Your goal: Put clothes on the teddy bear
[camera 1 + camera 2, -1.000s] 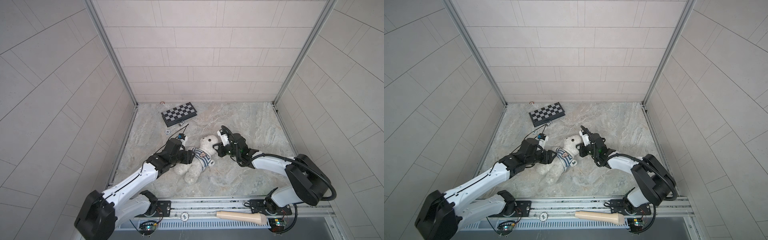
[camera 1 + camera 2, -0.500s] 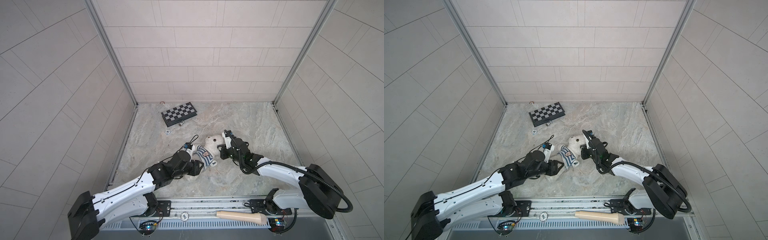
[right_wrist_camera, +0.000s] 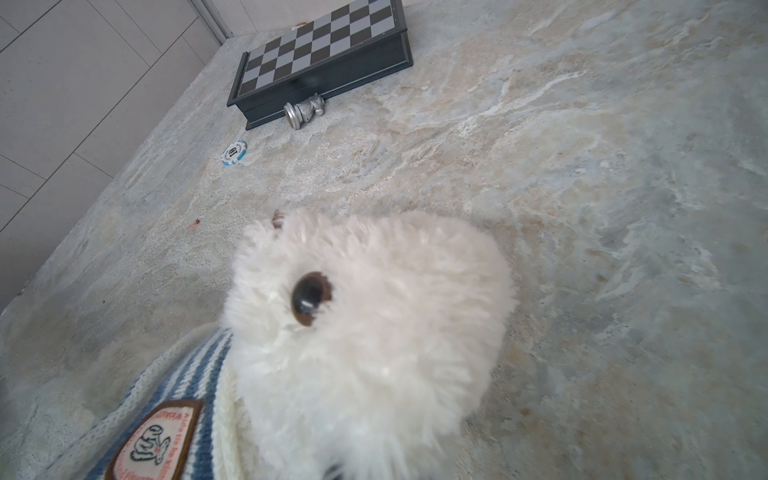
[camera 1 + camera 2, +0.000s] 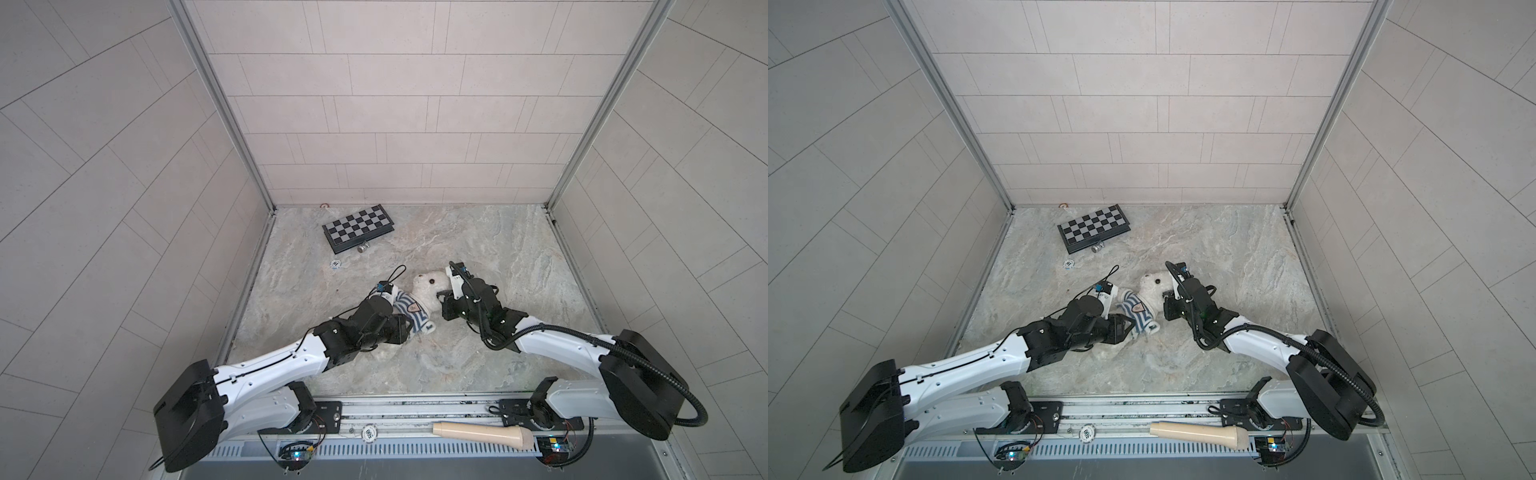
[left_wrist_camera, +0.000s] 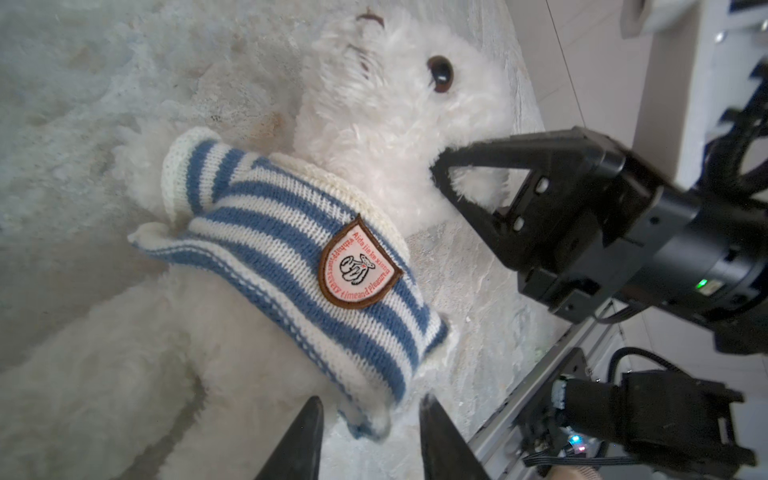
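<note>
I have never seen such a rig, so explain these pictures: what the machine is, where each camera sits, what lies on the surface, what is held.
This is a robot with two arms, each ending in a two-fingered pincer. Two pictures look down on the whole table; the two close-ups come from cameras on the wrists. On the table lie a white teddy bear with a blue-and-white striped shirt over its chest, a chessboard, a silver chess piece and a poker chip. The right pincer is shut on the bear's head fur; the left pincer stands open around the shirt's hem.
</note>
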{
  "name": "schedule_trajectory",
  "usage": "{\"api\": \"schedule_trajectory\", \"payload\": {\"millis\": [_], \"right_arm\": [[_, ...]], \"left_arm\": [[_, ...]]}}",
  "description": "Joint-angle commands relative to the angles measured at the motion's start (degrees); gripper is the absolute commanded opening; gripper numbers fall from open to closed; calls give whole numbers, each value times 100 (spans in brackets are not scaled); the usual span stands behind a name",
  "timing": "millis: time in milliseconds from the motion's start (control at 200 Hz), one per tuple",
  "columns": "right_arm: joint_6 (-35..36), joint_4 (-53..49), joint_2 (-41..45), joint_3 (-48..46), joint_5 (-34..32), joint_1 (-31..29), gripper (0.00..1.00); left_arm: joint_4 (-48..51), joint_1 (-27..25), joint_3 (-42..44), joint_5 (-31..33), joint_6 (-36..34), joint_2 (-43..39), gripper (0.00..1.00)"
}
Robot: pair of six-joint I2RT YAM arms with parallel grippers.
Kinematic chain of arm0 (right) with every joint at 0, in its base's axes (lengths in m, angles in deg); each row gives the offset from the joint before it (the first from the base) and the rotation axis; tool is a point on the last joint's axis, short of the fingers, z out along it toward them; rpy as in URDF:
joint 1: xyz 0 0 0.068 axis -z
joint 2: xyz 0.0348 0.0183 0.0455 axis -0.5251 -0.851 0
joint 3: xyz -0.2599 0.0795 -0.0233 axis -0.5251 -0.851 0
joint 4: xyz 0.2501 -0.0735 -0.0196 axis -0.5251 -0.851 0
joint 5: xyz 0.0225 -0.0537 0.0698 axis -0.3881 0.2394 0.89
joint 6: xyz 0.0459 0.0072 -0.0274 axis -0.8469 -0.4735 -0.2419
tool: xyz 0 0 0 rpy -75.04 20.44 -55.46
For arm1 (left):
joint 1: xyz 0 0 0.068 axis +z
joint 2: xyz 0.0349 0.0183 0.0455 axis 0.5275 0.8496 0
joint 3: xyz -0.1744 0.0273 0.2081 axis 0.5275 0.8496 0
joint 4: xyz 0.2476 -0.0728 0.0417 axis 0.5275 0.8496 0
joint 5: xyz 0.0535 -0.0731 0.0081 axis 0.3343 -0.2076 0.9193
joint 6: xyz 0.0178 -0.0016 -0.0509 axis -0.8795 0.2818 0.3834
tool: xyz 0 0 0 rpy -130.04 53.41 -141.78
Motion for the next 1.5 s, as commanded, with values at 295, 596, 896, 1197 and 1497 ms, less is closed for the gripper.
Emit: {"api": "schedule_trajectory", "payload": {"millis": [295, 596, 896, 1197, 1497], "right_arm": [[-44, 87, 254, -127, -159, -54, 0], [266, -155, 311, -181, -305, -68, 0], [613, -354, 250, -181, -500, -72, 0], [1042, -552, 90, -145, -794, 8, 0], [1147, -698, 60, -117, -792, 139, 0]], "left_arm": [[-162, -26, -343, 376, 209, 445, 17], [243, 101, 2, 736, 175, -3, 0], [375, 603, 270, 529, -43, -344, 0], [735, 1420, 456, 25, -466, -877, 0], [990, 1959, 543, -284, -824, -1067, 0]]}}
